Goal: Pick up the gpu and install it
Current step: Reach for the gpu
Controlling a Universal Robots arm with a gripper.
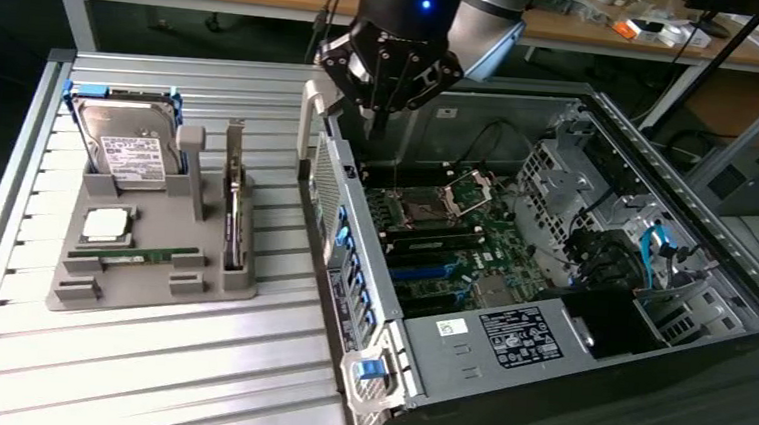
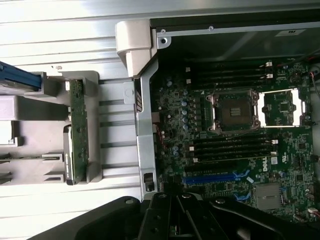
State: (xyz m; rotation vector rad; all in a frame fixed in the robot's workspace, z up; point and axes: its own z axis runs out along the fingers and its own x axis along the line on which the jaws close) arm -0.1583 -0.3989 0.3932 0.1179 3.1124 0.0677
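Note:
The gpu stands on edge in a slot of the grey holder tray, on the slatted table to the exterior view's left of the open computer case. Its green board and metal bracket also appear in the wrist view. My gripper hangs above the case's back corner, near its side wall, to the right of the gpu and well apart from it. The dark fingers are shut with nothing between them. The motherboard with a blue card slot lies below the gripper.
On the tray also sit a silver hard drive, a processor chip and a green memory stick. Inside the case are an open processor socket, drive cages and cables. A tan case handle stands at the case corner.

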